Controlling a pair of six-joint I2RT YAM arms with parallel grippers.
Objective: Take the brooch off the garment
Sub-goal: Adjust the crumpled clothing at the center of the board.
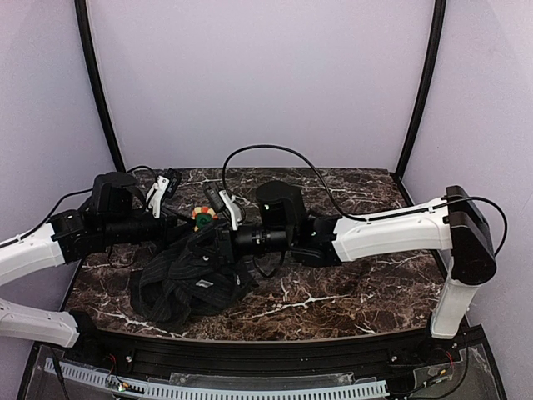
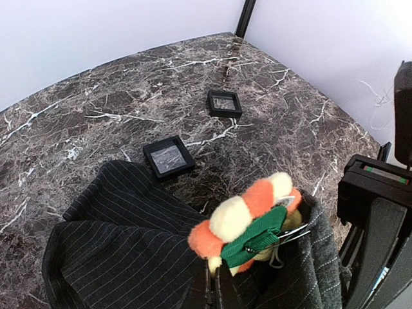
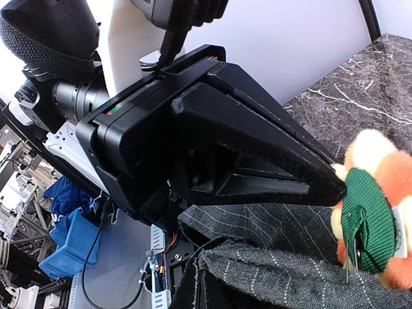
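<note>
Brooch (image 2: 248, 219) up off bench (image 2: 96, 109), left of centre, on lifted garment (image 2: 116, 244) fold. My left gripper (image 2: 214, 286) pressed together, pinching brooch's edge. My right gripper (image 1: 215, 233) closed too (catch hidden by cloth), beside brooch's green pin side, so likely better placed.

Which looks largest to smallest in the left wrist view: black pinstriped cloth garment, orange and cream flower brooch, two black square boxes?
1. black pinstriped cloth garment
2. orange and cream flower brooch, enlarged by nearness
3. nearer black square box
4. farther black square box; perhaps equal, only farther
</note>
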